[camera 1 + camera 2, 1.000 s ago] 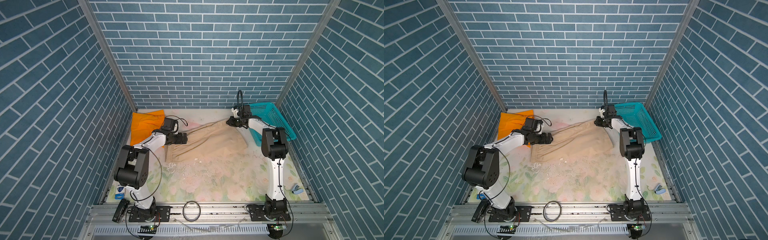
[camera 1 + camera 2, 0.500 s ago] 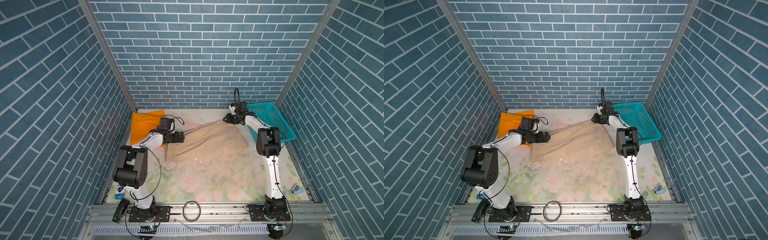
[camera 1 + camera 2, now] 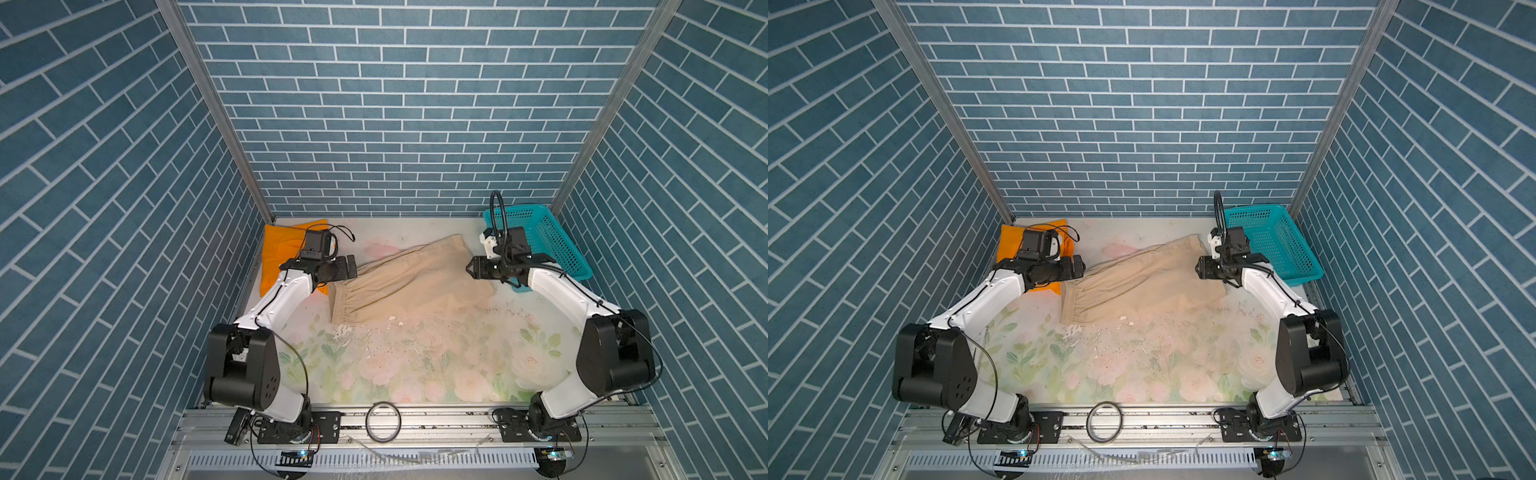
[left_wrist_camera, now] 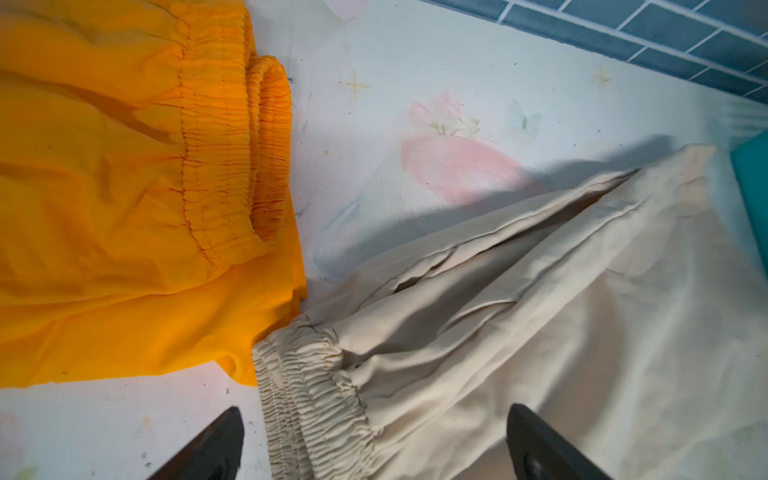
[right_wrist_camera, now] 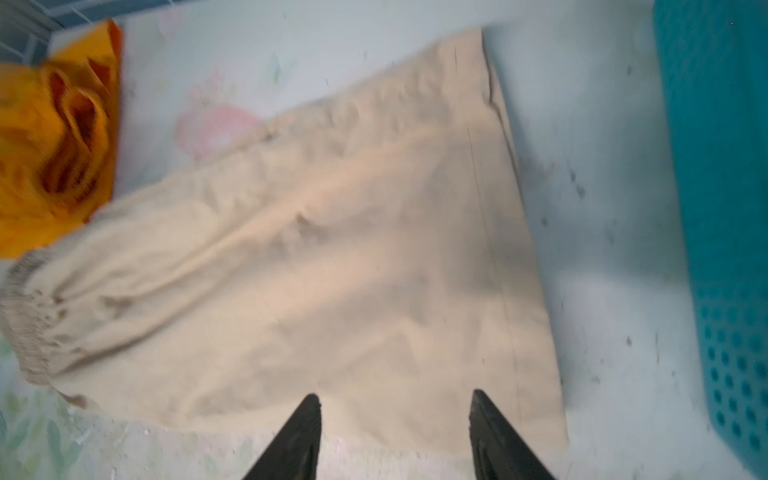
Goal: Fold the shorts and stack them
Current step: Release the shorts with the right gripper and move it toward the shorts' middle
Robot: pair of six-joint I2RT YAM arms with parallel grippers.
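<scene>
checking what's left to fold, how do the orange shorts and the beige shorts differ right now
The orange shorts sit folded compact in the far left corner; the beige shorts lie spread long across the middle. The beige pair covers far more table than the orange. Orange is bright, beige pale. Both have gathered elastic waistbands and touch at one corner.

We see the orange shorts (image 3: 284, 249) in a bright, plain tone, and the beige shorts (image 3: 415, 282) pale and without print. The basket (image 3: 544, 237) is teal, with a grid of small holes. The tabletop (image 3: 436, 365) has pale pink roses and green leaves on white. The walls (image 3: 395, 104) show blue bricks with white joints.
</scene>
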